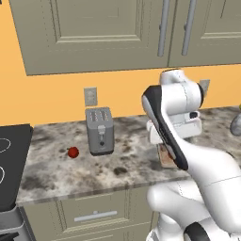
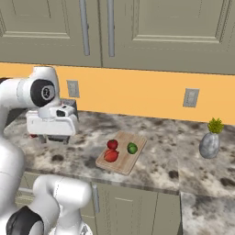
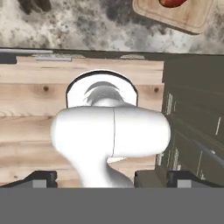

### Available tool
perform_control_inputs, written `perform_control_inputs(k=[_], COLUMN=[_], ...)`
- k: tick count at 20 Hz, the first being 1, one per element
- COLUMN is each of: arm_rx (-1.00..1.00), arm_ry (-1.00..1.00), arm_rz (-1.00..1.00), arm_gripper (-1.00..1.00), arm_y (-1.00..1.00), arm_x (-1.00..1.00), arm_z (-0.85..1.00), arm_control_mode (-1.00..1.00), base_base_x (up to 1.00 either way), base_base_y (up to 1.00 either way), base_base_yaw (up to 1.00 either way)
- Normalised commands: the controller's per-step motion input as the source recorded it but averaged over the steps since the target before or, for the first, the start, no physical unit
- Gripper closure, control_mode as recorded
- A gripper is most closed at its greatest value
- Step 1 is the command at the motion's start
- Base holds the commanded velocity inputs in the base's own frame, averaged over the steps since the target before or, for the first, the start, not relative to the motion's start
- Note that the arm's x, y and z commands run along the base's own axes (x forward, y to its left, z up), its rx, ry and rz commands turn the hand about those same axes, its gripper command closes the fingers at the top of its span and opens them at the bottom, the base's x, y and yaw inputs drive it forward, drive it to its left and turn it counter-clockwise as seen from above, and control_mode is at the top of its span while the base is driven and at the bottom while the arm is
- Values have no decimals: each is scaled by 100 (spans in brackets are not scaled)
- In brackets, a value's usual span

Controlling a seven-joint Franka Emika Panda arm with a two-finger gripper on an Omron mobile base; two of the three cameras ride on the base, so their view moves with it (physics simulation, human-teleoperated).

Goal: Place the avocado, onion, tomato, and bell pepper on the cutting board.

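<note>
Above the counter edge, the end effector [image 3: 112, 179] holds nothing, its fingertips spread wide apart.

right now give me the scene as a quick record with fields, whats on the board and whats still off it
on board: cutting board holds the avocado and two red items
off board: small red item on the counter, left of the toaster
other: vase with plant right of the board
gripper: fingertips apart, holding nothing

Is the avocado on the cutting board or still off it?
On it. The avocado rests on the cutting board in the right base view, beside two red items.
</note>
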Motion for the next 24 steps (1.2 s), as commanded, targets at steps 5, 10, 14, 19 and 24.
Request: perform_control_inputs(k=[5,10,14,19,24], arm_rx=[0,-5,-6,0,-1], arm_ry=[-2,-7,-1,-1,0], arm_rz=[8,3,4,1,0], arm_gripper=[-100,-100,-100,-100,-100], arm_y=[100,100,95,65,34], arm_x=[-36,-29,-2,74,57], arm_z=[42,12,-2,-7,-7], arm_control_mode=[-100,-100,-100,-100,-100], base_base_x=[0,0,0,0,0], base_base_y=[0,0,0,0,0], base_base_yaw=[0,0,0,0,0])
